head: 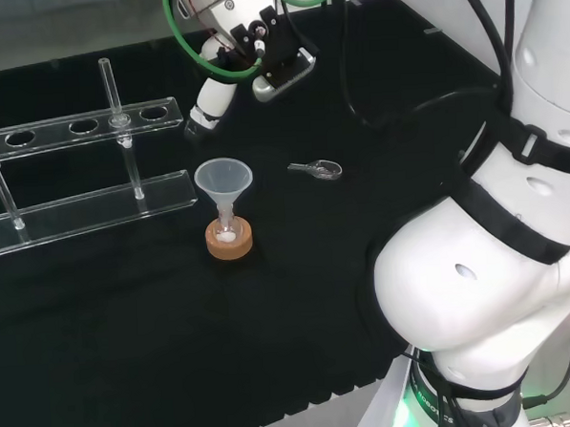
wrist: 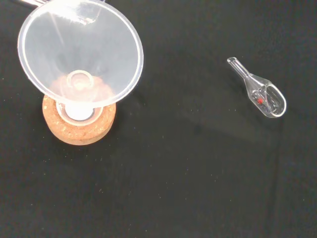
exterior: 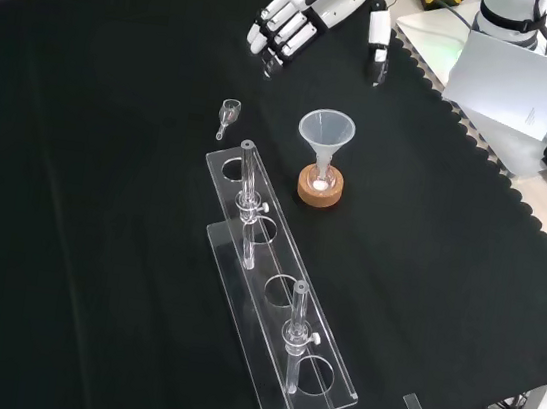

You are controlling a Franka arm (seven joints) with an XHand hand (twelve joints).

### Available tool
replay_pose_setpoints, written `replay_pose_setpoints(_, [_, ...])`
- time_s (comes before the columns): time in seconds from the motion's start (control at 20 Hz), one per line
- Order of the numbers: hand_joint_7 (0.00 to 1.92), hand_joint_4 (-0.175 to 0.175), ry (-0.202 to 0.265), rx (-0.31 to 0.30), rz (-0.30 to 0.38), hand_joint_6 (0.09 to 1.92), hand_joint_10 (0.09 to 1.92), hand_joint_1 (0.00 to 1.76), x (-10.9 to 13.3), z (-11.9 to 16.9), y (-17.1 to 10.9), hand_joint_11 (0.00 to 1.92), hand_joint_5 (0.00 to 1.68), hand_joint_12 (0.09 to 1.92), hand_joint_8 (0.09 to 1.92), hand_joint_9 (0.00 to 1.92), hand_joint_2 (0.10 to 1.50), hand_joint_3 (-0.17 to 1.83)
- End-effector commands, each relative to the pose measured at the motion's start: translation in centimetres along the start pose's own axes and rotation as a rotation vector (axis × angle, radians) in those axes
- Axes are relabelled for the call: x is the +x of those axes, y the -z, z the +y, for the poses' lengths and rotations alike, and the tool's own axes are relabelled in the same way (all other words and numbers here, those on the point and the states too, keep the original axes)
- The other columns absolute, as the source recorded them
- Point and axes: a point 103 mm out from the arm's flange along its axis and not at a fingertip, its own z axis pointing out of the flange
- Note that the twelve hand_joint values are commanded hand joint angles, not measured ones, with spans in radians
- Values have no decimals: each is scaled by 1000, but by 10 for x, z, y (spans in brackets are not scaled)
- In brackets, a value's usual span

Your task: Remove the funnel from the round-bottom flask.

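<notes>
A: Where is the funnel (exterior: 327, 131) sitting?

B: It's standing upright in the round-bottom flask (exterior: 320, 179) on its cork ring (exterior: 319, 188), mid-table. The hand (exterior: 297, 8) is hovering well apart, fingers (exterior: 276, 33) relaxed and holding nothing.

A: How should it be lifting?

B: Probably pinching the cone's rim and rising straight, sparing the flask. It's keeping clear of the test-tube rack (exterior: 276, 301) nearby; open cloth is lying toward the small glass scoop (exterior: 228, 112).
</notes>
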Motion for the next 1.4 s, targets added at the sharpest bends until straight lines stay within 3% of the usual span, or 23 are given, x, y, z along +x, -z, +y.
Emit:
replay_pose_setpoints(0.05, [56,-27,-39,38,14,87,278,413,14,4,-4,0,0,370,485,0,664,-2])
replay_pose_setpoints(0.55, [51,-29,-17,90,-37,87,351,424,26,17,-10,0,0,348,542,0,663,-1])
replay_pose_setpoints(1.15, [0,-44,-65,153,-28,87,239,415,25,33,-33,0,0,207,570,0,660,-2])
replay_pose_setpoints(1.4, [0,-47,-65,162,-41,87,236,413,27,33,-40,0,0,200,569,0,659,-2])
